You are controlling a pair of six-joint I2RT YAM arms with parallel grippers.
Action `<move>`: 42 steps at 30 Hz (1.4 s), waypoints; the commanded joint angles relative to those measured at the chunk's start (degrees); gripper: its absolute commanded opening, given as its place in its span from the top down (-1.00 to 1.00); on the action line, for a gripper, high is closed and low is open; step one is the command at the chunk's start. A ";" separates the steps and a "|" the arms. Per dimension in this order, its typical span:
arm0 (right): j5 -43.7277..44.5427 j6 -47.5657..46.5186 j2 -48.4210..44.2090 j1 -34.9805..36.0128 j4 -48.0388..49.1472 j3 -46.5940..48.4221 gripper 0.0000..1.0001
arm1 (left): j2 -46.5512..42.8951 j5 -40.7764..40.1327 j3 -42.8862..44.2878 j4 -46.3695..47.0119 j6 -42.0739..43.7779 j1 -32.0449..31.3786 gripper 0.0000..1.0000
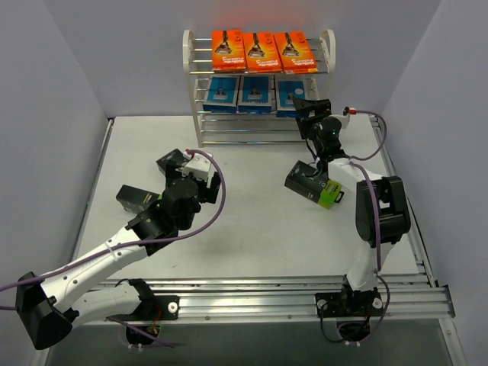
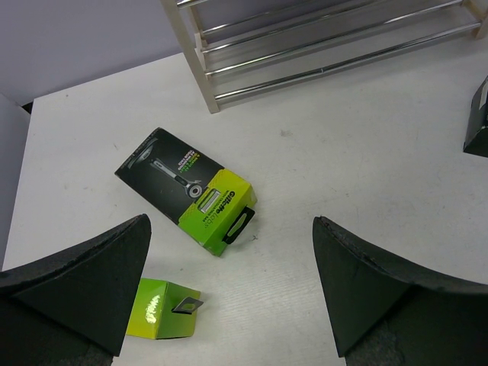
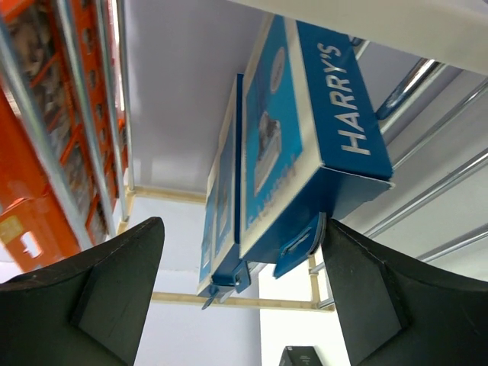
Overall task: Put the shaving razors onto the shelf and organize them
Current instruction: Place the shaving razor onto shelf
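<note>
The shelf [image 1: 191, 84] stands at the back with three orange razor packs [image 1: 261, 50] on its top tier and three blue packs [image 1: 254, 93] on the tier below. My right gripper [image 1: 305, 107] is open at the rightmost blue pack [image 3: 305, 130]. That pack's hang tab touches one finger [image 3: 366, 297], while the other finger is well apart from it. My left gripper [image 2: 229, 297] hangs open above the table, holding nothing. A black-and-lime box [image 2: 187, 187] lies flat ahead of it, and a second one [image 2: 160, 309] sits by its left finger. A third box [image 1: 313, 185] lies near the right arm.
The shelf's lower tiers of silver rods [image 2: 335, 57] hold nothing. The right arm's upper links [image 1: 377, 210] stand over the table's right side. A metal rail [image 1: 305, 297] runs along the near edge. Grey walls close in both sides.
</note>
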 commanded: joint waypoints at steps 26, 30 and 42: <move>-3.96 0.77 6.48 -1.47 5.82 8.25 -0.56 | 1.01 -0.55 0.63 2.50 2.47 0.93 -0.92; -4.48 0.77 6.48 -1.47 5.82 8.00 -0.56 | 1.09 -0.55 0.54 2.68 2.47 1.20 -0.92; -8.26 -2.48 -3.62 -4.02 4.59 -2.11 -0.59 | 0.92 -0.64 1.34 1.36 2.73 2.25 -0.94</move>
